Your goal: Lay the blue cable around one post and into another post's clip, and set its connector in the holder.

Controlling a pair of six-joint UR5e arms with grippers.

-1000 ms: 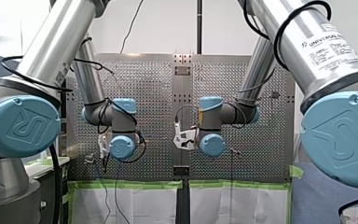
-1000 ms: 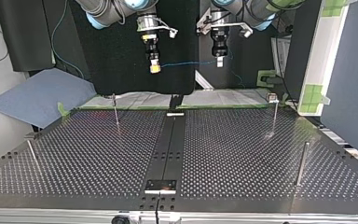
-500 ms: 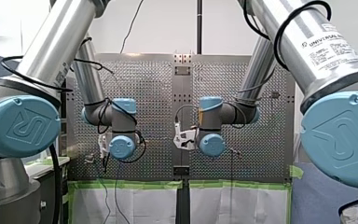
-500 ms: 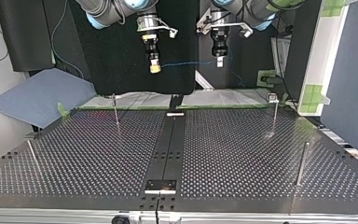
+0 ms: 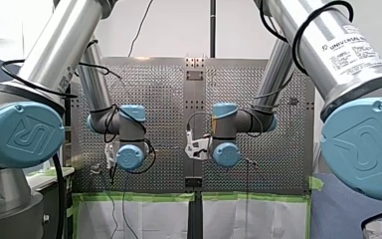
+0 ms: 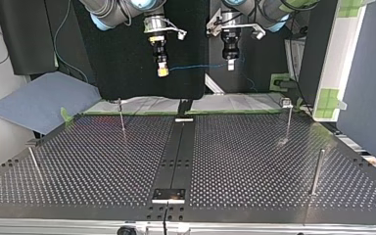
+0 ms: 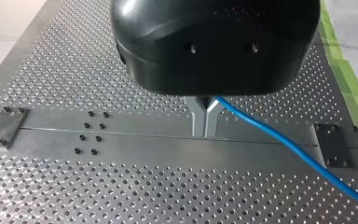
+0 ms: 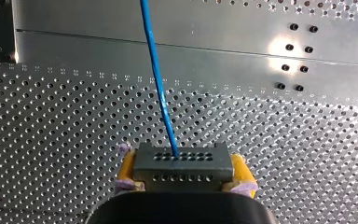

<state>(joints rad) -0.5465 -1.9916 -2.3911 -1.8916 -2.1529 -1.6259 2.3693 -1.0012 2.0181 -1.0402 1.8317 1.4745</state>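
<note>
Right arm: my right pincer (image 8: 182, 173) is clamped on the connector (image 8: 182, 161). Its 2 yellow pads (image 8: 127, 164) press against the 2 ends of the grey block. The blue cable (image 8: 156, 70) leaves the connector's perforated face and runs straight ahead of the pincer, above the counter (image 8: 65, 116).

Left arm: my left pincer (image 7: 205, 133) has its 2 metal fingers (image 7: 198, 116) closed together on the blue cable (image 7: 279, 137). The cable comes out beside the fingers and trails off to one side, above the counter (image 7: 98, 186).

Top view: my right pincer (image 6: 162, 72) hangs at the view's left and my left pincer (image 6: 230, 66) at its right. Both are held high, seen above the counter's far edge. The cable (image 6: 196, 66) spans the gap between them, nearly level. 4 posts (image 6: 122, 117) stand upright on the counter (image 6: 249, 161), all well apart from the cable.

Front view: both pincers are hidden behind the wrists.
</note>
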